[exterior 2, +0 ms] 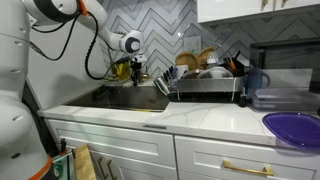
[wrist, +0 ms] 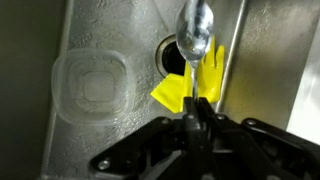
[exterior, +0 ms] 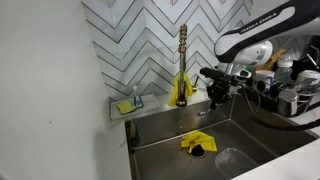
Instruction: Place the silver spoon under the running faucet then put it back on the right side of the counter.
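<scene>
My gripper [wrist: 193, 108] is shut on the handle of the silver spoon [wrist: 194, 42], whose bowl points away over the sink basin in the wrist view. In an exterior view the gripper [exterior: 214, 92] hangs above the steel sink [exterior: 160, 128], to the right of the tall brass-gold faucet [exterior: 183, 62]. The spoon is too small to make out there. In an exterior view the gripper [exterior 2: 139, 72] is above the sink [exterior 2: 120, 98], set in the white counter [exterior 2: 200, 118]. I cannot tell whether water runs.
A yellow glove [exterior: 197, 144] lies by the drain in the basin [wrist: 190, 85]. A clear plastic container [exterior: 230, 158] sits in the basin [wrist: 92, 82]. A dish rack [exterior 2: 205, 82] with dishes stands on the counter. A purple plate [exterior 2: 293, 128] is nearby.
</scene>
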You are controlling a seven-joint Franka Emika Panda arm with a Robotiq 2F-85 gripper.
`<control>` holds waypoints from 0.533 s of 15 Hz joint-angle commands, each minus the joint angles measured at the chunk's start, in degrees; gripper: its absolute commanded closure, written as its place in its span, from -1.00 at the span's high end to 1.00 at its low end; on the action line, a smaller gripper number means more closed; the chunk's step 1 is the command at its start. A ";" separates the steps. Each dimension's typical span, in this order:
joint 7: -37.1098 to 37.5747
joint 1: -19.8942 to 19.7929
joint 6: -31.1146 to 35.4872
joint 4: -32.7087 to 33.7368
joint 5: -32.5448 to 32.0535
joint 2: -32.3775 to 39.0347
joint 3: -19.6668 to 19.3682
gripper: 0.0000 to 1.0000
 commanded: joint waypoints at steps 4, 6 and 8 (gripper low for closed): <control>18.28 2.39 -7.34 -6.39 -17.95 -11.89 -0.55 -0.96; 22.95 2.21 -10.49 -6.59 -23.33 -13.92 0.41 -0.96; 26.05 1.83 -14.23 -5.81 -27.22 -14.81 1.53 -0.96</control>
